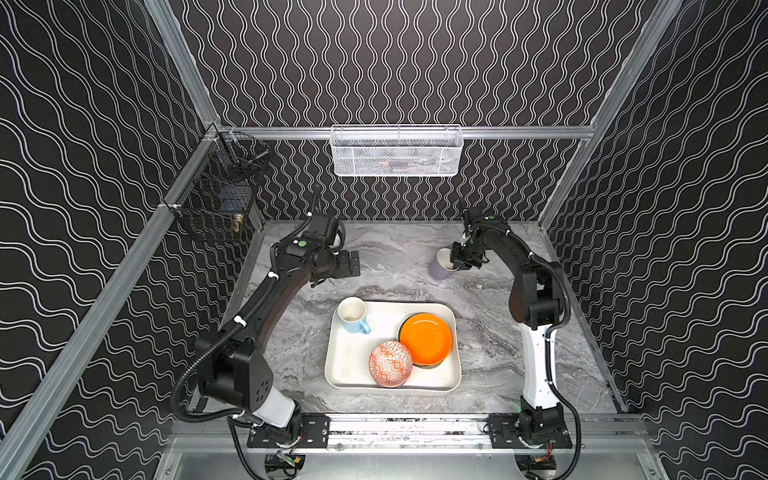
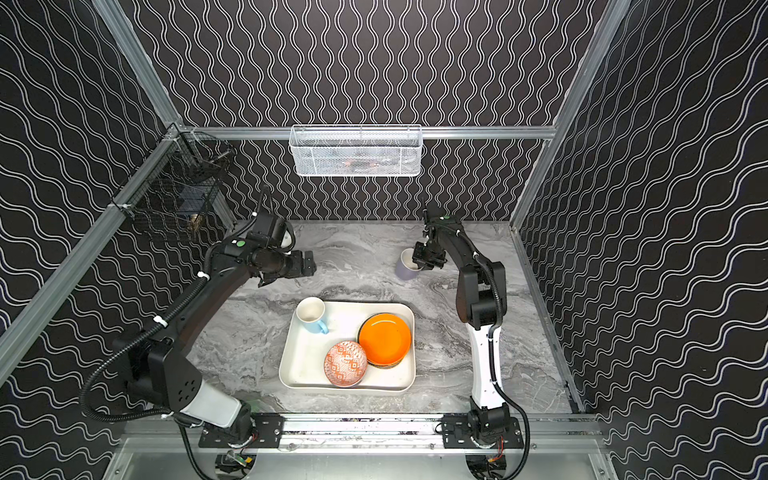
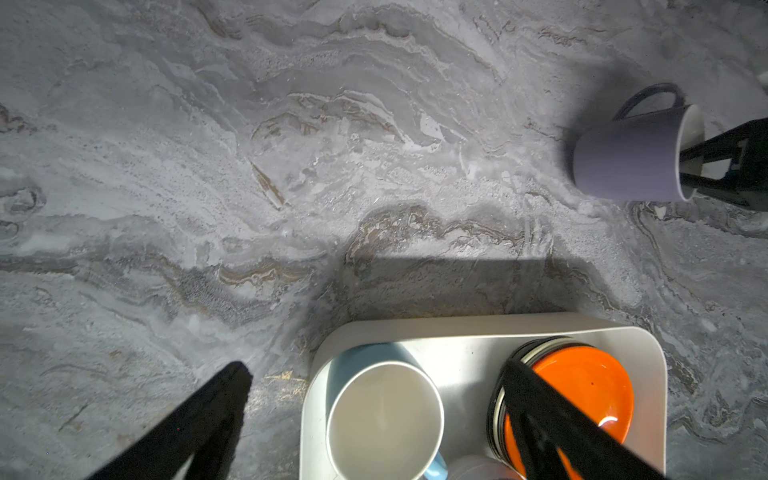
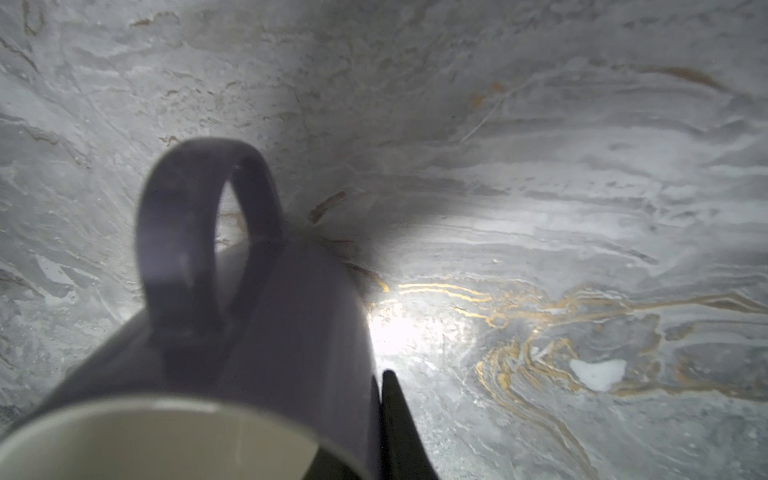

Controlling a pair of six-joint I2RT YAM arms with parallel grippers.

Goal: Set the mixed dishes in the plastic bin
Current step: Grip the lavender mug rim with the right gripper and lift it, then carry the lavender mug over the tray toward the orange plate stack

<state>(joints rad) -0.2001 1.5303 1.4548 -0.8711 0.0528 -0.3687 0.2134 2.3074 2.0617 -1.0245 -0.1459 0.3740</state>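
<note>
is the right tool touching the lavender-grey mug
Touching. The left wrist view shows the right tool straddling the rim of the lavender-grey mug. The right wrist view shows a finger flush against its outer wall.

Enclosed on 3 sides by black wall panels (image 1: 395, 62) printed with thin white wavy lines. Framed with silver aluminium rails (image 1: 519, 132) along the back and up both corners. Floored with a grey marble-patterned tabletop (image 1: 395, 257), streaked in white and darker grey, with gold veins (image 4: 519, 299) seen in the right wrist view. Hung at the back rail with a white wire-mesh basket (image 1: 397, 151); fitted at the left rail with a black wire basket (image 1: 216, 208), contents too dim to tell. Edged at the front by a metal base rail (image 1: 415, 428). Lit brightly at the middle, with soft shadows on the marble.
</note>
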